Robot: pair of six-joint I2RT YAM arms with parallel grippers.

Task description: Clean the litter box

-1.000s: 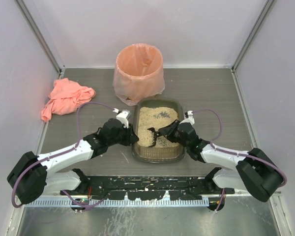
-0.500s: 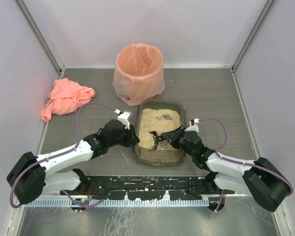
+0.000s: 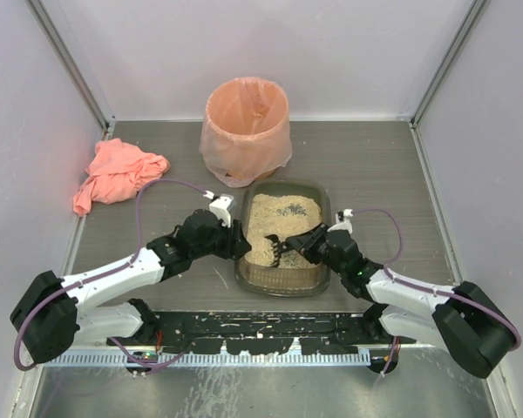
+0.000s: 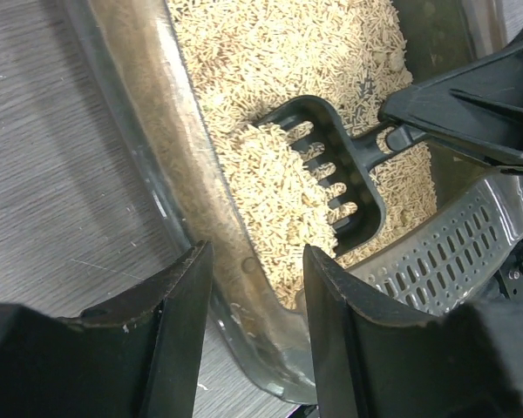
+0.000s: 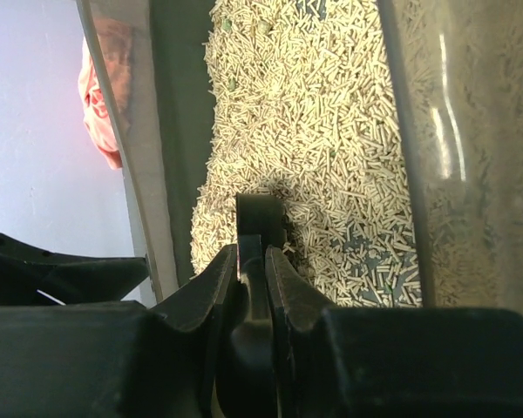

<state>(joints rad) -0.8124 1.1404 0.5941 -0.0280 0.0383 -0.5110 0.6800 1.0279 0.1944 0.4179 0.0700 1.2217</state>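
The litter box (image 3: 283, 185) is a dark translucent tray of beige pellets in the middle of the table. My left gripper (image 3: 238, 243) stands open astride its left wall (image 4: 131, 113), one finger outside and one inside, with a gap on each side of the rim. My right gripper (image 3: 303, 244) is shut on the handle of a black slotted scoop (image 4: 331, 187). The scoop head lies low in the near left part of the litter, heaped with pellets. In the right wrist view the handle (image 5: 251, 252) is pinched between the fingers.
A round bin (image 3: 247, 122) lined with a peach bag stands just behind the tray. A pink cloth (image 3: 118, 174) lies at the far left. A grey slotted panel (image 4: 453, 252) shows at the tray's near end. Pale walls close in both sides.
The left jaws have spread apart around the tray wall. The tray has settled slightly nearer. The right gripper has drawn back toward the near end, carrying the scoop with it.
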